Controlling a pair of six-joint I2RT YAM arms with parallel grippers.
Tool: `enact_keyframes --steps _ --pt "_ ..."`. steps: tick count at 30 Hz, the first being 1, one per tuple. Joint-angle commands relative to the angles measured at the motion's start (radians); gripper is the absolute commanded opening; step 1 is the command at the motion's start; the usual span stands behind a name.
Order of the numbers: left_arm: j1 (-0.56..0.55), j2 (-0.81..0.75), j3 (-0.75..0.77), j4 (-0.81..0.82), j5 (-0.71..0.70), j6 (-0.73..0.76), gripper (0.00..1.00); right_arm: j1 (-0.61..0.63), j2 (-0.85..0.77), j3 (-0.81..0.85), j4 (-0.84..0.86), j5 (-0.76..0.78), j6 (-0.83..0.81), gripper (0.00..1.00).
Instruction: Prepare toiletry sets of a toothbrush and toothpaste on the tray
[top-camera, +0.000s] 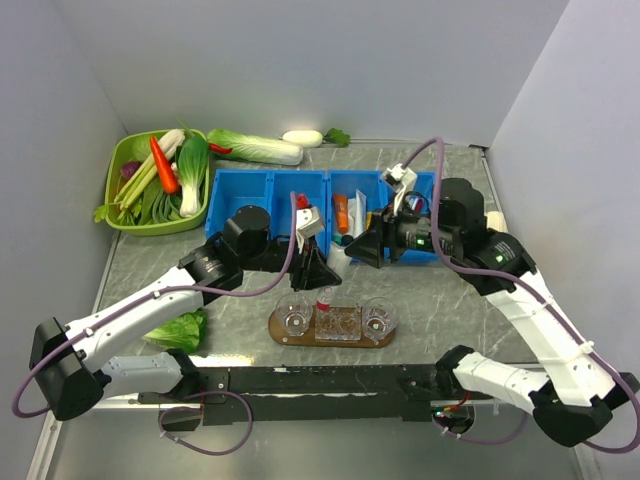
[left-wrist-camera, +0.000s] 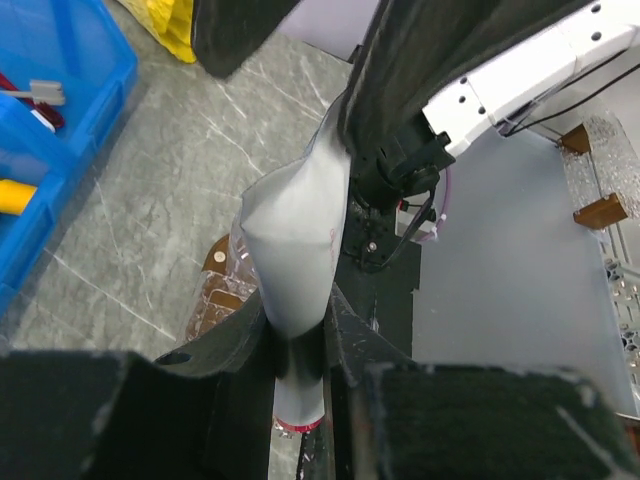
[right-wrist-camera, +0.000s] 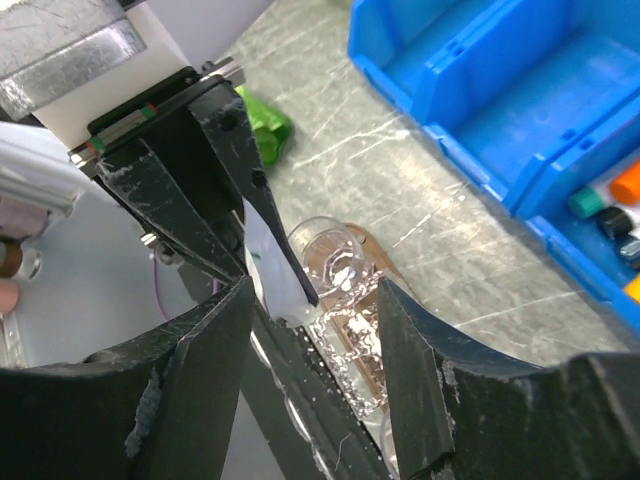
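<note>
Two black fingers (left-wrist-camera: 350, 345) of the left gripper (left-wrist-camera: 295, 325) are pressed onto the toothpaste (left-wrist-camera: 290, 250), pinching the white tube low on its body, just above its cap (left-wrist-camera: 300, 425). We see the tube held roughly upright, with the red-rimmed cap pointing down and the flat crimped end up.

At that upper end sits the right gripper (right-wrist-camera: 312, 290). Its jaws are spread, one on either side of the tube's thin white edge, and we cannot tell whether either of them touches it.

Below the cap lies the tray (top-camera: 280, 333), a brown wooden oblong near the front of the grey marbled table (top-camera: 450, 310). Three clear holders (top-camera: 340, 322) sit in a row along it. From above, the cap is at the tray's far edge, near the middle holder. We cannot tell whether it touches.

Beyond both arms stand the blue bins (top-camera: 270, 195), side by side, and one of them holds an orange tube (top-camera: 341, 210). Left of the bins is a green basket (top-camera: 118, 165) filled with vegetables (top-camera: 165, 165). More greens lie along the back wall. A leafy green (top-camera: 180, 330) rests on the table beside the left arm, well apart from the tray.
</note>
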Motion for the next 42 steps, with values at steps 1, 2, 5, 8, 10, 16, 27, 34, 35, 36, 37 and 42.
enact_keyframes --steps 1,2,5,8,10,16,27,34,35,36,37,42 --pt "-0.004 -0.031 0.003 0.032 0.039 0.034 0.12 0.072 0.026 0.036 0.034 0.034 -0.011 0.57" --pt "-0.004 -0.032 0.003 0.03 0.036 0.035 0.12 0.084 0.032 0.037 0.03 0.049 -0.017 0.56" --pt "-0.003 -0.031 0.001 0.032 0.034 0.035 0.12 0.13 0.063 0.053 0.014 0.095 -0.034 0.54" --pt "-0.004 -0.029 0.001 0.033 0.04 0.032 0.12 0.156 0.078 0.06 0.004 0.135 -0.04 0.47" --pt "-0.004 -0.026 0.001 0.035 0.042 0.031 0.12 0.159 0.078 0.057 0.007 0.148 -0.039 0.46" --pt "-0.004 -0.022 0.0 0.035 0.047 0.031 0.12 0.161 0.052 0.042 0.033 0.175 -0.036 0.44" --pt "-0.006 -0.014 0.0 0.036 0.053 0.029 0.12 0.159 0.037 0.025 0.042 0.186 -0.037 0.32" --pt "-0.004 -0.011 0.0 0.033 0.053 0.032 0.11 0.159 0.025 0.013 0.062 0.189 -0.032 0.15" --pt "-0.006 -0.011 -0.002 0.033 0.051 0.032 0.12 0.159 0.02 0.011 0.069 0.192 -0.032 0.14" --pt "-0.006 -0.011 0.0 0.033 0.053 0.032 0.12 0.159 0.017 0.01 0.069 0.198 -0.032 0.12" --pt "-0.006 -0.009 -0.002 0.032 0.051 0.032 0.12 0.161 0.015 0.007 0.074 0.201 -0.032 0.07" --pt "-0.006 -0.006 0.003 0.029 0.047 0.032 0.19 0.159 -0.008 -0.006 0.086 0.22 -0.031 0.0"
